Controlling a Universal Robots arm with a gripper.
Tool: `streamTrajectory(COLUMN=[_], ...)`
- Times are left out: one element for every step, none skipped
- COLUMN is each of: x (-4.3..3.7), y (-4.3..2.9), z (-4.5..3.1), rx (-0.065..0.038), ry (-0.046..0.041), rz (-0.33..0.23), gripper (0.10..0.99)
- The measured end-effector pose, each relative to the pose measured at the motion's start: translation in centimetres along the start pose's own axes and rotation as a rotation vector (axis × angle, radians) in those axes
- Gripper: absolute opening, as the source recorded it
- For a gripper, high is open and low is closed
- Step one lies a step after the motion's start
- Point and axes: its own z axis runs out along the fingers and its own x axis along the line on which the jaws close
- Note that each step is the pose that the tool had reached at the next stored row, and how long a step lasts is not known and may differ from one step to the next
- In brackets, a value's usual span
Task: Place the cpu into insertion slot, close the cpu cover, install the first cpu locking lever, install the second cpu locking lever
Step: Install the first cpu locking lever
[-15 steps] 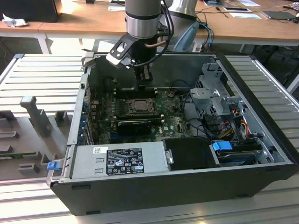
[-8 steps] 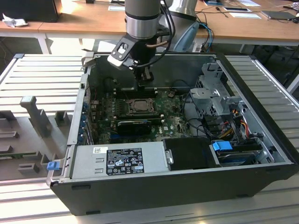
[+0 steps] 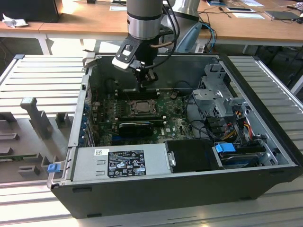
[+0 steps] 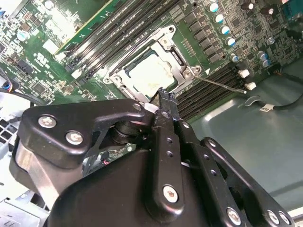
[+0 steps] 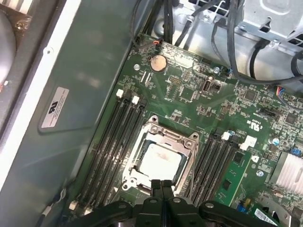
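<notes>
The cpu is seated in the insertion slot, mid-motherboard, with the cpu cover lowered over it. The gripper, pinched together on nothing, is held at the slot's edge. The loose locking lever is probably best pressed down slowly, squarely.

Strong light comes in from the exterior view's top, washing the wooden desk nearly white toward the upper left of the frame and gleaming off the ribbed metal table, while the inside of the computer case sits much dimmer. In the second wrist view, glare bleaches part of the green motherboard, and the black gripper, close to the lens, looks soft, with small glints on its screws. The first wrist view is evenly lit, with a pale sheen on the cpu.
</notes>
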Motion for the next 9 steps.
streamTrajectory(x=[0.0,0.0,0.0,0.0,0.0,0.0,0.0,0.0,0.0], y=[0.0,0.0,0.0,0.0,0.0,0.0,0.0,0.0,0.0], z=[0.0,0.0,0.0,0.0,0.0,0.0,0.0,0.0,0.0], rx=[0.0,0.001,0.001,0.001,0.001,0.001,0.002,0.002,0.002], ry=[0.0004,0.0007,0.0008,0.001,0.0011,0.0013,0.0016,0.0018,0.0021], rz=[-0.014,-0.023,-0.029,-0.033,-0.038,-0.044,-0.055,-0.064,-0.073], gripper=[0.106,0.106,0.106,0.106,0.106,0.106,0.106,0.106,0.106])
